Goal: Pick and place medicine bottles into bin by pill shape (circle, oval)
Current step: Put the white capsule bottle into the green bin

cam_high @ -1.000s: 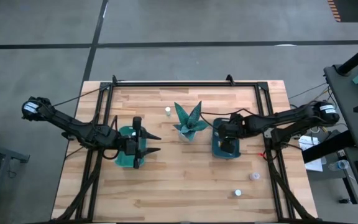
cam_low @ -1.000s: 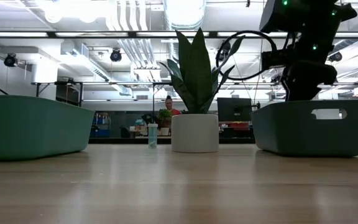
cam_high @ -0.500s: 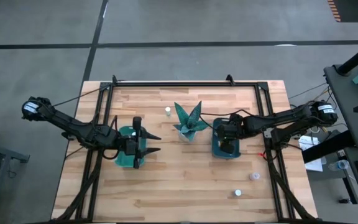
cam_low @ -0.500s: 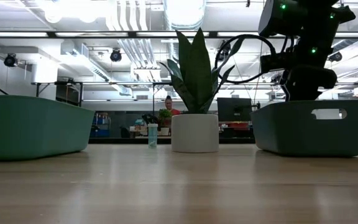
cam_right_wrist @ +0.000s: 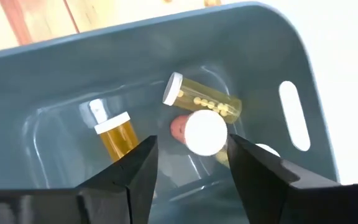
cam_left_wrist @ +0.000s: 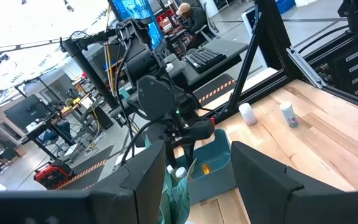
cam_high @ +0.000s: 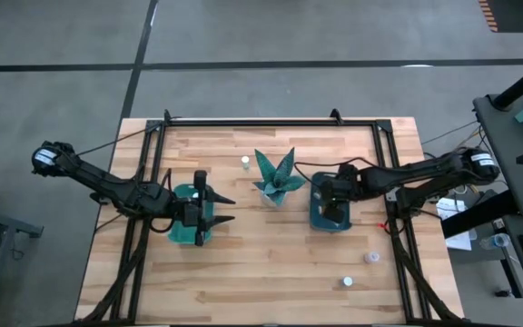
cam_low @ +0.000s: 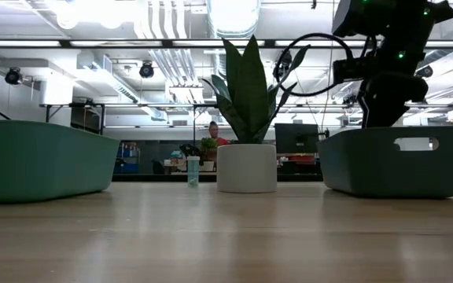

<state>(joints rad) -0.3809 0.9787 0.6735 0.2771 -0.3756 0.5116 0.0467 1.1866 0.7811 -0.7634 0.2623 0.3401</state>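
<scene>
right end effector (cam_right_wrist: 188, 171) has spread above the bin (cam_right_wrist: 272, 37) (bottles (cam_right_wrist: 202, 99) inside).

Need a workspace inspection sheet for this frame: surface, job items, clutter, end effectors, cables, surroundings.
Surface: wooden table, black frame at its edges.
Job's things: three bottles loose on the table; several bottles lying in the right bin; left bin contents hidden.
Clutter: potted plant between the bins.
End effectors: left end effector open, past the left bin's edge; right end effector open above the right bin, holding nothing.
Cables: black cable looped at the right arm.
Surroundings: concrete floor, desk with equipment right of the table; person far behind.
</scene>
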